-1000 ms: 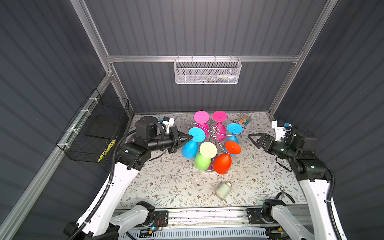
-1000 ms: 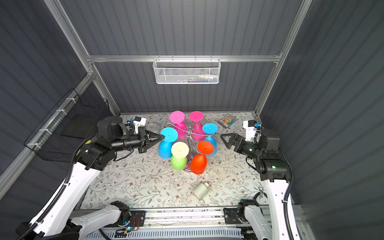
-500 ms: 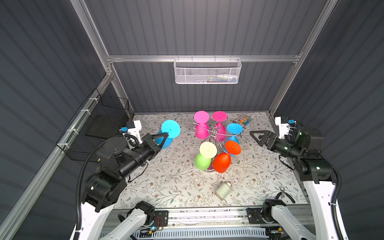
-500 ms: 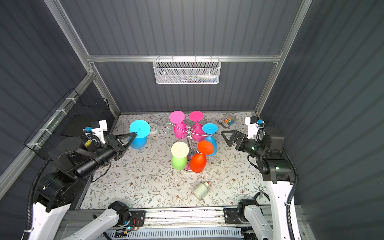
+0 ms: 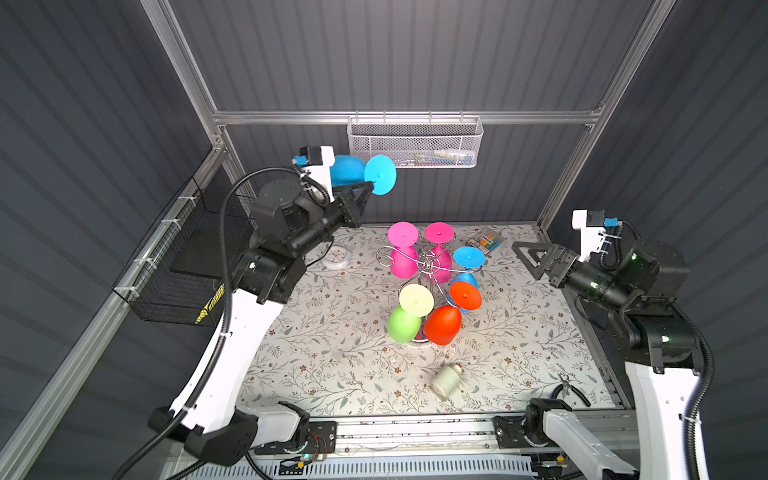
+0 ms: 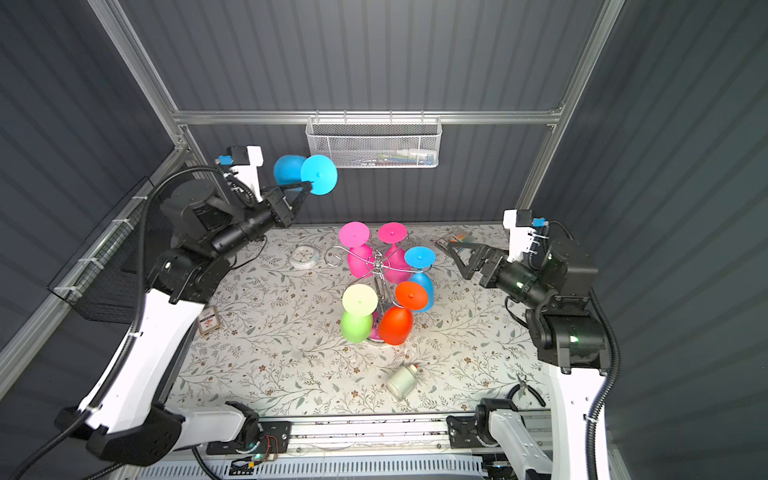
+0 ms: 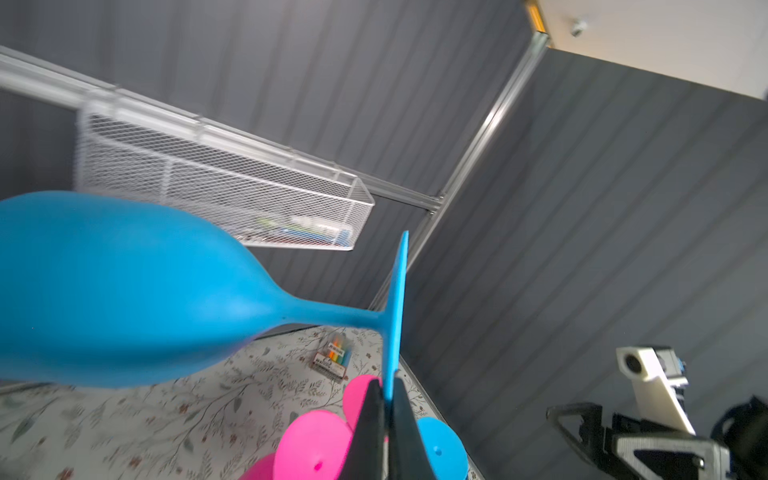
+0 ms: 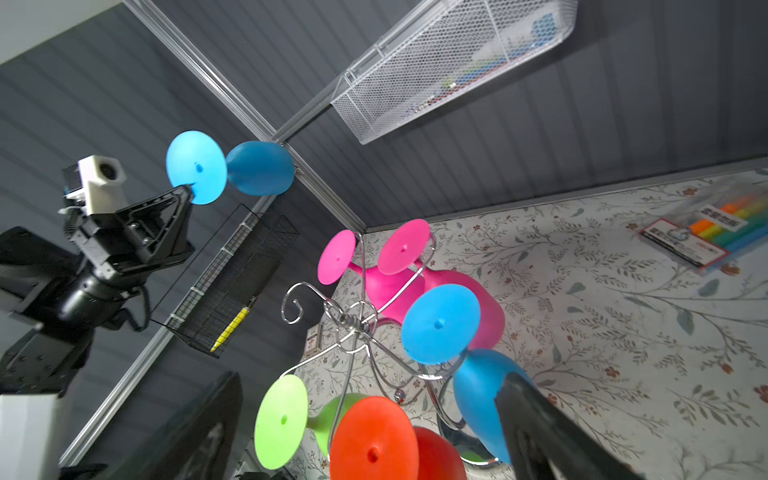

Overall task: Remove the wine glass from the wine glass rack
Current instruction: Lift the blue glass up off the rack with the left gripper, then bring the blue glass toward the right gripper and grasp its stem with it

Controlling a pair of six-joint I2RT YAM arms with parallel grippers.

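The left end effector [image 5: 366, 188] is closed tight on the edge of the round foot of the blue wine glass [image 5: 380, 174]. In the left wrist view its two black fingers [image 7: 370, 419] press the thin foot from both sides. The wine glass is off the wine glass rack [image 5: 428, 266]. It is held high in the air at the far left, in front of the back wall, and it lies on its side with the bowl to the left and the foot to the right. The rack stands about in the middle of the bench [image 5: 332, 353]. Five other glasses hang on it upside down: two pink glasses [image 5: 403, 262] at the far side, a blue glass [image 5: 468, 257] at the right, and an orange glass [image 5: 442, 324] and a green glass [image 5: 403, 324] at the near side. The right end effector [image 5: 525, 259] is wide open and has nothing in it. It hovers at the right of the rack, apart from it.
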